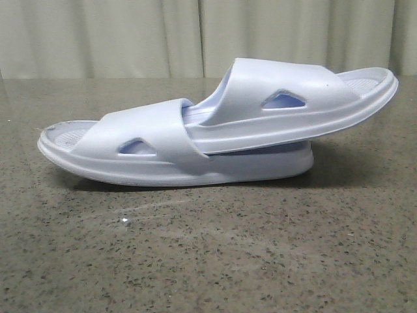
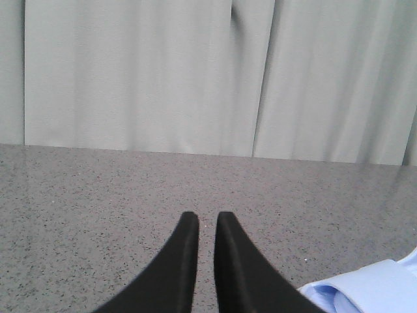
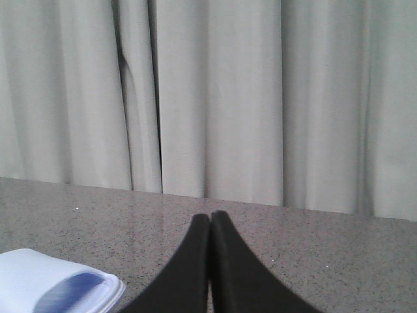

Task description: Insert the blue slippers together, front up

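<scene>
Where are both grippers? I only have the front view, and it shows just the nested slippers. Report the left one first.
Observer: The left gripper is empty. Its fingers are almost together, with a thin gap, over the bare table.
Operator: Now the right.
Observer: The right gripper is shut, its fingertips touching with nothing between them.
Operator: Tell me whether either one touches the slippers.
Observer: Neither does. The left wrist view shows only an edge of a blue slipper off to one side of the fingers. The right wrist view shows the same.
</scene>
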`<act>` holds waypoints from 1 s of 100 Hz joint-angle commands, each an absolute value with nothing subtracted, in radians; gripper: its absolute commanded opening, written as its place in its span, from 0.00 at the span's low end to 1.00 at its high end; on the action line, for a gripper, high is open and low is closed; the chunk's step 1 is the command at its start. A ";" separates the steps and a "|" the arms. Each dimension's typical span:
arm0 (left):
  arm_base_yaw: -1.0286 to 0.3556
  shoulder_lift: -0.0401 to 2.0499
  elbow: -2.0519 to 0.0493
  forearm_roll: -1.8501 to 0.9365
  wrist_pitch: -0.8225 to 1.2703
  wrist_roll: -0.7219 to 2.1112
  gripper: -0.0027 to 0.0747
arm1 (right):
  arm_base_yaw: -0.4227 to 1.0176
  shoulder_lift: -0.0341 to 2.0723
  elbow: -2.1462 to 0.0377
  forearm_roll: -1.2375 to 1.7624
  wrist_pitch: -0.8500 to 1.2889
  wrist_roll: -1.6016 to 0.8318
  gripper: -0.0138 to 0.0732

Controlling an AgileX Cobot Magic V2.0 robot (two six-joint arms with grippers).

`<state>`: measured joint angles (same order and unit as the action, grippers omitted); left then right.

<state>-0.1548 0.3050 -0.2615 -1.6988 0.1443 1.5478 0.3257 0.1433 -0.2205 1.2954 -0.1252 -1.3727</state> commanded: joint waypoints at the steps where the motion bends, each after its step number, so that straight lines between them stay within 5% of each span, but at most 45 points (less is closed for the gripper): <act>1: -0.158 0.312 -0.289 -1.710 0.160 1.546 0.06 | 0.327 0.154 -0.247 1.288 -0.147 -1.390 0.04; 73: -0.158 0.305 -0.264 -1.675 0.133 1.546 0.06 | 0.327 0.154 -0.247 1.288 -0.148 -1.390 0.04; 86: -0.158 0.263 -0.264 -1.516 0.133 1.499 0.06 | 0.327 0.154 -0.247 1.288 -0.148 -1.390 0.04; 100: -0.158 0.186 -0.264 -1.074 0.134 1.120 0.06 | 0.327 0.154 -0.247 1.288 -0.148 -1.390 0.04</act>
